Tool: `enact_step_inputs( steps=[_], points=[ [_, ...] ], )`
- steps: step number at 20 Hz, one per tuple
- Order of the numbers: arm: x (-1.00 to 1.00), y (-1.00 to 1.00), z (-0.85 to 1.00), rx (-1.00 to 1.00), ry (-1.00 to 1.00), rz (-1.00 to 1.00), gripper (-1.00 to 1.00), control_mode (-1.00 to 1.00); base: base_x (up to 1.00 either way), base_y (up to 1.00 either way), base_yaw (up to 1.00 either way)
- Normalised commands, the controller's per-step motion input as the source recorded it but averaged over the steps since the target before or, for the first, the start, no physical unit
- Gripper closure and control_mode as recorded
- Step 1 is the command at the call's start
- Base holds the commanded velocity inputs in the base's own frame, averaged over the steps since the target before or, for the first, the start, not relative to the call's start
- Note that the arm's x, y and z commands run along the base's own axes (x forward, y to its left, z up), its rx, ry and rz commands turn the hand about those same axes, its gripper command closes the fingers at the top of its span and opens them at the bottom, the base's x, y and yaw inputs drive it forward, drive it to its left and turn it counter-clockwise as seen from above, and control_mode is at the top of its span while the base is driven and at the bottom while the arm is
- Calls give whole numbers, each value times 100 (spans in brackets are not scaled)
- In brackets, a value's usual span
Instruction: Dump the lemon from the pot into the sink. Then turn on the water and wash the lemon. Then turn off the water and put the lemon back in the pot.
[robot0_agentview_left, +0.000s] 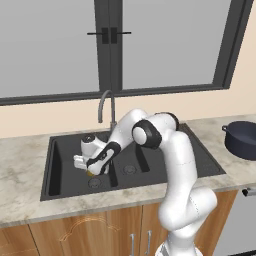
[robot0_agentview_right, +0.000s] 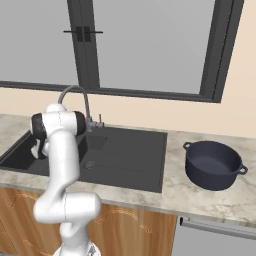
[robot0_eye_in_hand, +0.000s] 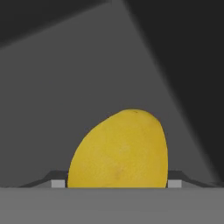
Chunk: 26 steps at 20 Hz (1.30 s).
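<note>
Hand view: the small yellow oval lemon (robot0_eye_in_hand: 119, 151) sits between the two finger tips, against the matte black sink (robot0_agentview_left: 65, 165) floor. The jaws (robot0_agentview_left: 91, 171) grip it, low in the larger basin. The dark navy-blue pot (robot0_agentview_right: 213, 164) stands on the marble worktop (robot0_agentview_right: 200, 197), well apart.

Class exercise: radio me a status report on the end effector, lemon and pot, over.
End effector low in the sink, fingers either side of the lemon; firm grip unconfirmed. Pot empty on the counter right of the sink. No water running from faucet.
</note>
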Motion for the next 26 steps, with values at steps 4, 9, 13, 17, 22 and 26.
enact_step_inputs(
  steps=[4, 9, 13, 17, 22, 26],
  points=[
    [18, 20, -22, 0, -4, 0, 100, -100, 0, 0, 0],
    [15, 0, -24, 4, 0, 0, 100, -100, 0, 0, 0],
    [35, 0, -28, 3, 0, 0, 100, -100, 0, 0, 0],
    [22, 3, -28, 2, 0, 0, 100, -100, 0, 0, 0],
    [12, 14, -20, 0, 0, 0, -100, -100, 0, 0, 0],
    [5, 2, -2, 0, 0, 0, -100, -100, 0, 0, 0]
  ],
)
